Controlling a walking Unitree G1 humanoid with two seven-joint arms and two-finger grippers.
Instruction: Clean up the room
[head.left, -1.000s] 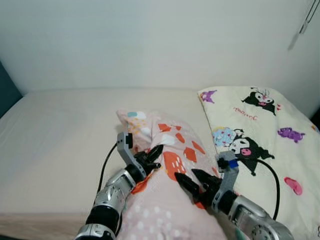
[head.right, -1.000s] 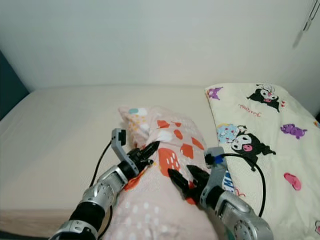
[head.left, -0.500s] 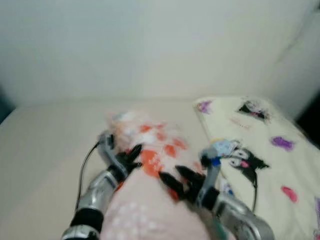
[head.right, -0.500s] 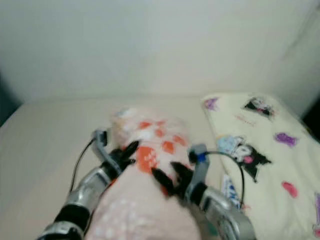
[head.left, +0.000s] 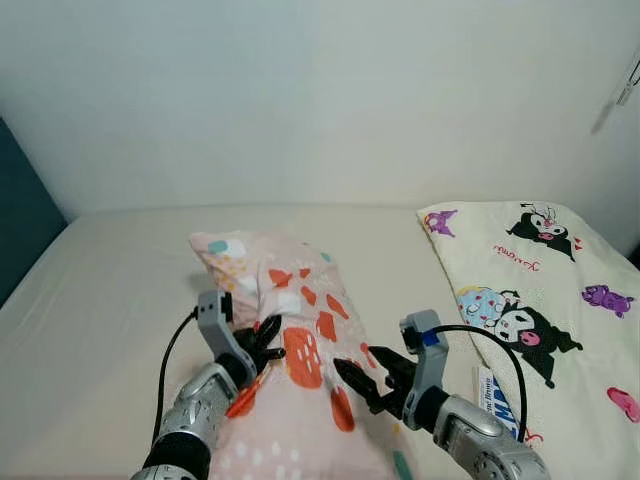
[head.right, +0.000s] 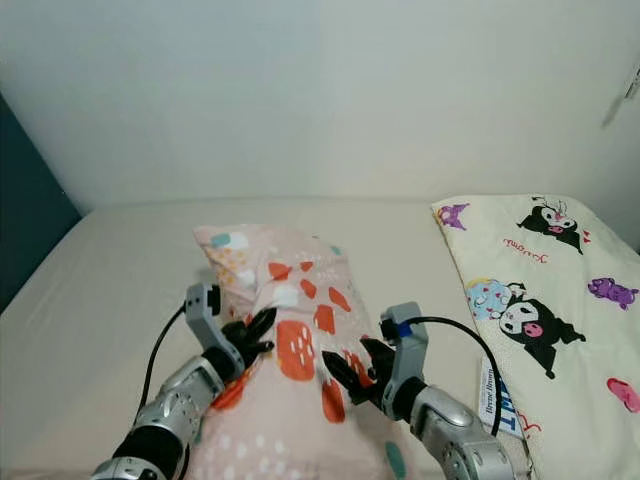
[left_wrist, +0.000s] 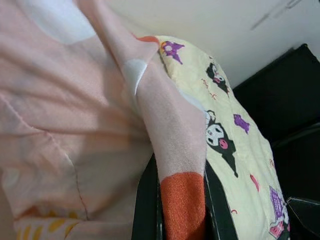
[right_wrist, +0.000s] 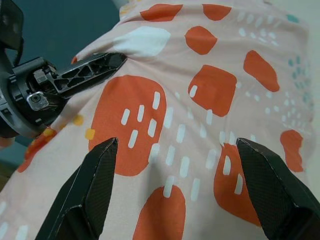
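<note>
A pink pillow (head.left: 290, 330) with orange patches lies on a beige bed (head.left: 110, 270), beside a cream cartoon-print pillow (head.left: 540, 290). The left gripper (head.left: 262, 335) pinches a fold of its fabric — fingers clamped. The right gripper (head.left: 368, 380) rests spread wide against the pillow's other side.

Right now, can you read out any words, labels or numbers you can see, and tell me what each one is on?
Red cursive script on the cartoon blanket, below the black-and-white character: too small to read.
Blue print on the white tag at the cartoon blanket's near edge: blurred, not readable.
The pink pillow, pinched by the left gripper with the right gripper open beside it: patterns only, no text.
</note>
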